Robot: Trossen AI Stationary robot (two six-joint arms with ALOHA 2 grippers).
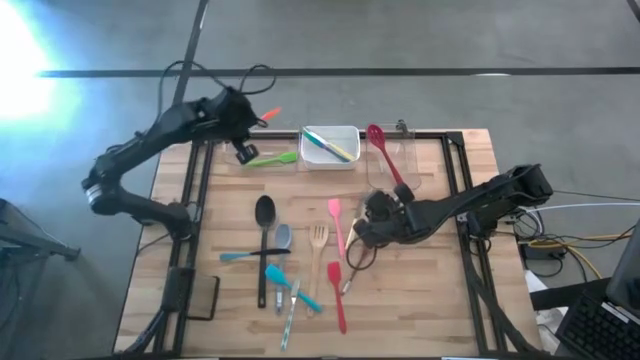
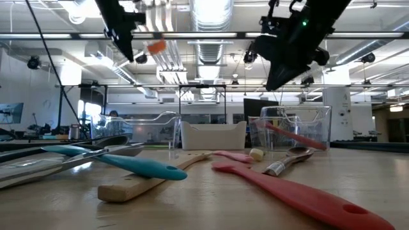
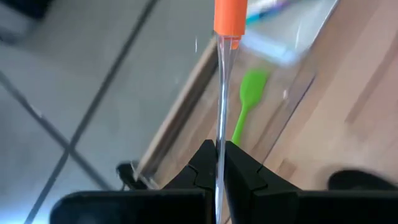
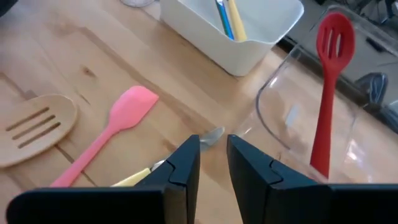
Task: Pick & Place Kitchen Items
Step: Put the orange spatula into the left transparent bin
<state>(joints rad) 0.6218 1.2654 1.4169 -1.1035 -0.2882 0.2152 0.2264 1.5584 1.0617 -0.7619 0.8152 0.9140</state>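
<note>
the left gripper (image 3: 221, 163), clamped on an orange-tipped utensil (image 3: 229, 18), hung over the tabletop's far left edge; next it needed lowering into a tub. the right gripper (image 4: 213, 155), part open and empty, hovered mid-table over a yellow-handled utensil.

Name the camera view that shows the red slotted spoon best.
The right wrist view: the red slotted spoon shows at its right, slots plain, lying in the clear tub. The high view shows it whole but small. The low view catches only its handle through the tub. The left wrist view misses it.
</note>
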